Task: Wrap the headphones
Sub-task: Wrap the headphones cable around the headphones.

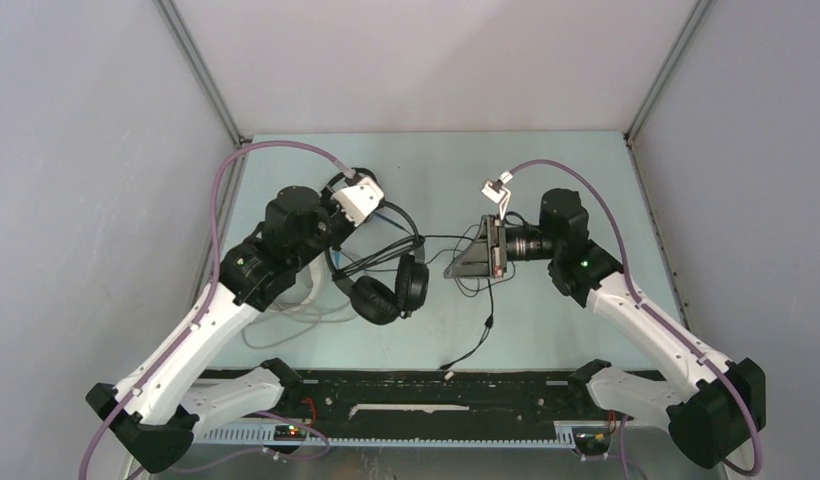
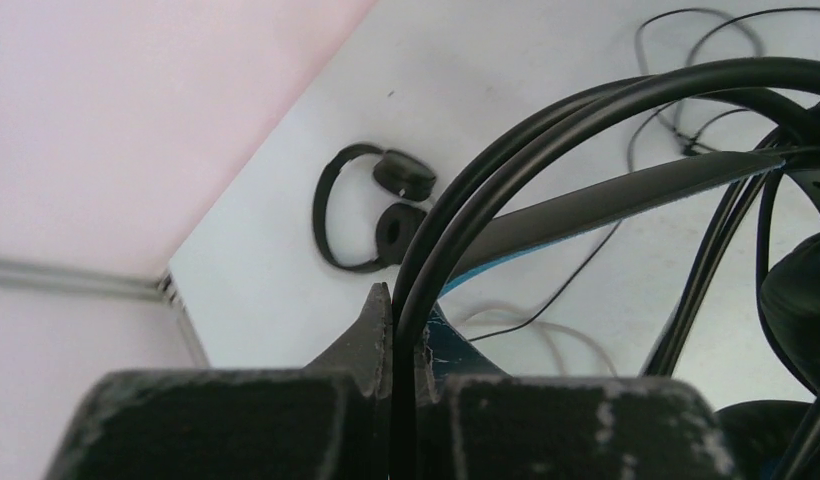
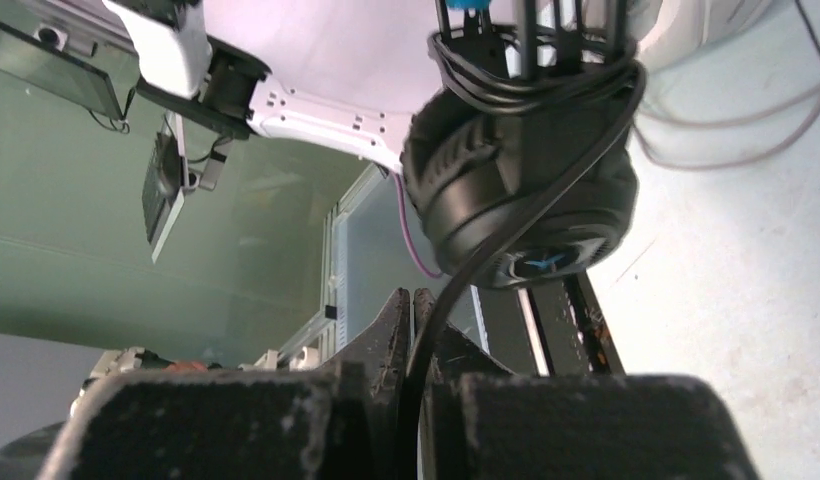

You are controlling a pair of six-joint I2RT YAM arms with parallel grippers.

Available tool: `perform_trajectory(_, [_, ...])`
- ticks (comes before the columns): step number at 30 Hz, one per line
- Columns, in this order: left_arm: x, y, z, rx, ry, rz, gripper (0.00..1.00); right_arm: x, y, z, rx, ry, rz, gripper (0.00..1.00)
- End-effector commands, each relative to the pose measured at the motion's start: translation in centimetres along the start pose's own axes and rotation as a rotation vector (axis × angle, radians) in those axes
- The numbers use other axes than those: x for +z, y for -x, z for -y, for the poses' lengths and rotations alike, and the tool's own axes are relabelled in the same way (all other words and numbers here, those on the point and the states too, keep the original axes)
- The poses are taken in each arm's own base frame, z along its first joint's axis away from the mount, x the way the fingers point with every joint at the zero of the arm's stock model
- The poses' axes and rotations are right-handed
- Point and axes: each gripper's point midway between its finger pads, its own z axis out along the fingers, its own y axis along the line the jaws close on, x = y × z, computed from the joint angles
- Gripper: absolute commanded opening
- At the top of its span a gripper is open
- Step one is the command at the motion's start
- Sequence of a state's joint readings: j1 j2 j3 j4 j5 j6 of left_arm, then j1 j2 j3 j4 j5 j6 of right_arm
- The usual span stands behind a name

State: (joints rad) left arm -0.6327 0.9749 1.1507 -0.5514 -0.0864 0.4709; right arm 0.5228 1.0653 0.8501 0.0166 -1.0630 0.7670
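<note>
The black headphones with a blue-lined headband point(image 1: 386, 285) hang in the middle of the table, ear cups point(image 3: 526, 190) low. My left gripper point(image 1: 338, 238) point(image 2: 404, 300) is shut on their thin black headband wires point(image 2: 546, 130). The cable point(image 3: 466, 270) is looped several times above an ear cup, then runs into my right gripper point(image 1: 464, 262) point(image 3: 414, 295), which is shut on it. Its loose end with the plug point(image 1: 448, 372) trails toward the front edge. A small all-black headset point(image 2: 371, 205) lies flat near the far left corner. Of the white pair only a pale cable point(image 2: 531, 322) and a white part point(image 1: 308, 290) under my left arm show.
Grey enclosure walls point(image 1: 106, 180) stand close on the left, right and back. A black rail point(image 1: 436, 395) with the arm bases runs along the near edge. Thin slack cable point(image 1: 484, 325) lies on the table between the grippers and that rail.
</note>
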Motion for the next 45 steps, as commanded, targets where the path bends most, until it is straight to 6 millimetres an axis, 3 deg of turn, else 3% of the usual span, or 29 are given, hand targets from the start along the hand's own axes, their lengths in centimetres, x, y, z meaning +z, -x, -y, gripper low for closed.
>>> perform_trajectory(1, [-0.6, -1.4, -3.2, -0.063, 0.241, -0.066, 0.0, 0.5, 4.6, -2.4, -0.073, 0.024, 0.097, 0.07])
perform_trajectory(13, [-0.2, -2.0, -4.6, -0.321, 0.425, -0.09, 0.0, 3.4, 7.2, -2.8, -0.022, 0.024, 0.129, 0.05])
perform_trajectory(17, [0.8, -2.7, -4.3, -0.4, 0.462, -0.179, 0.0, 5.0, 7.8, -3.3, -0.032, 0.034, 0.122, 0.06])
perform_trajectory(24, [1.8, -1.7, -3.5, -0.579, 0.504, -0.08, 0.0, 7.3, 9.3, -2.7, -0.037, -0.016, 0.097, 0.08])
perform_trajectory(35, [2.8, -1.9, -4.1, -0.829, 0.635, -0.055, 0.0, 10.2, 8.5, -2.4, -0.025, -0.059, 0.078, 0.11])
perform_trajectory(45, [3.6, 1.5, -3.2, -1.067, 0.53, 0.05, 0.0, 9.7, 7.2, -1.2, -0.123, -0.266, 0.084, 0.11])
